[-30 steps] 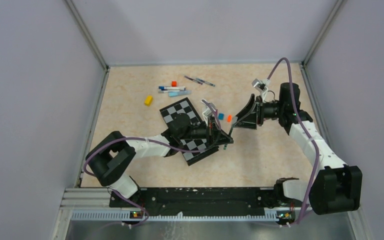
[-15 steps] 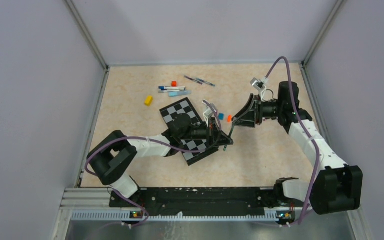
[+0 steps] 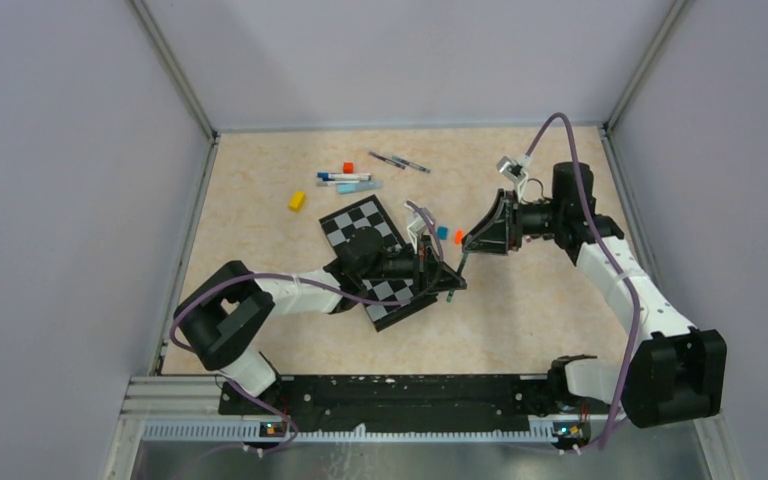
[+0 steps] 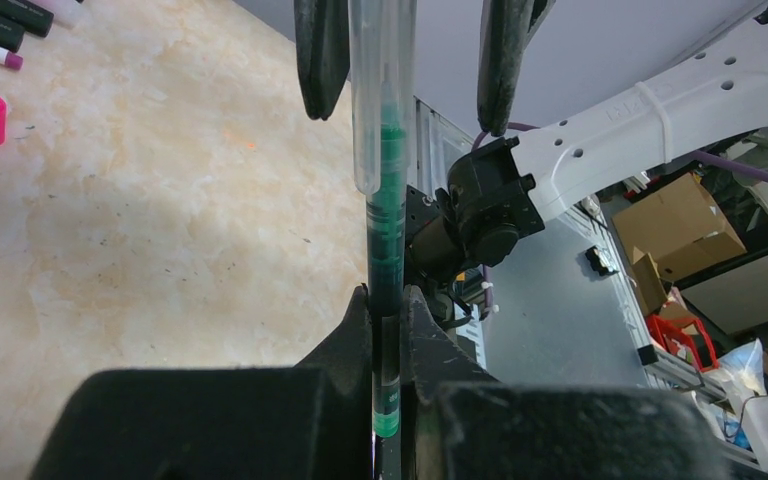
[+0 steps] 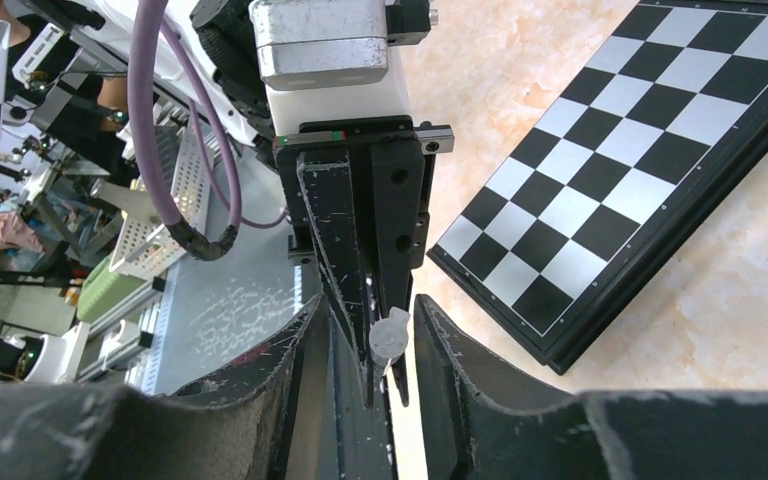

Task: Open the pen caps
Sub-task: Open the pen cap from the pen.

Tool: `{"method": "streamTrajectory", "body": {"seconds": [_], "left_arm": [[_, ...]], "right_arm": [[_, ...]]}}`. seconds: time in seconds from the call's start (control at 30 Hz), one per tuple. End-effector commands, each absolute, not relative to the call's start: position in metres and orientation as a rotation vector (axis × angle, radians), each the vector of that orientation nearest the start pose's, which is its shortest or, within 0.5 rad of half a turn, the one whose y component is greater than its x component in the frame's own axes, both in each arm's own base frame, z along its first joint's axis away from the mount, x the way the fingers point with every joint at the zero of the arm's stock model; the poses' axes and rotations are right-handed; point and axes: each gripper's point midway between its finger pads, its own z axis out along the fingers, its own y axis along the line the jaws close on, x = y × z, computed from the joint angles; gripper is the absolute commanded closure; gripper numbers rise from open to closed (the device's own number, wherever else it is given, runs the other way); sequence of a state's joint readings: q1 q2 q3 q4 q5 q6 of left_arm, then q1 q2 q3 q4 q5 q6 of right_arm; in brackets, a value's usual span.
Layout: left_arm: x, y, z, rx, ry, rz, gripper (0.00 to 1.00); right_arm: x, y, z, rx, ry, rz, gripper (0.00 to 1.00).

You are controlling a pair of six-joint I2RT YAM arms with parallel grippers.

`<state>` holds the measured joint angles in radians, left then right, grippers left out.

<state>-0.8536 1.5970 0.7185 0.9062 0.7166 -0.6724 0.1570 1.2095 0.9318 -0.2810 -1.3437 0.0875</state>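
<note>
Pinching slim clear-barrelled green-ink pen (image 4: 385, 220) tight in left gripper (image 4: 387, 300); straddling its clear plastic cap (image 4: 380, 90) with right gripper (image 5: 368, 300), fingers spread, no contact. Holding both in air just right of black-and-white chequered board (image 3: 360, 225). Likely light, stiff, slick: grab cap mid-length, pull axially.

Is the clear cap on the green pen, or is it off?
On. In the left wrist view the clear cap sits over the end of the green pen, with no gap between them.
</note>
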Motion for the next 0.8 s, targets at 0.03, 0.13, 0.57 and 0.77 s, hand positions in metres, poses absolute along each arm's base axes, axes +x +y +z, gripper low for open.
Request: {"method": "streamTrajectory", "body": {"seconds": [0.03,0.13,0.57,0.77], "left_arm": [[0.177,-0.407,0.225,0.828,1.546,-1.671,1.0],[0.177,-0.406,0.225,0.825,1.548,-1.672,1.0],[0.157,-0.398,0.217,0.885,1.566,-1.743,1.0],[0.136,-0.382,0.205,0.925,1.615,-1.773,1.0]], "right_arm": [[0.223,0.213,0.265,-0.897,1.752,1.517,0.64],[0.223,0.214,0.264,-0.896,1.756,1.516,0.67],[0.269,0.216,0.318,-1.012,1.675,1.284,1.0],[0.301,0.227,0.411,-0.988,1.532,1.374,1.0]]}}
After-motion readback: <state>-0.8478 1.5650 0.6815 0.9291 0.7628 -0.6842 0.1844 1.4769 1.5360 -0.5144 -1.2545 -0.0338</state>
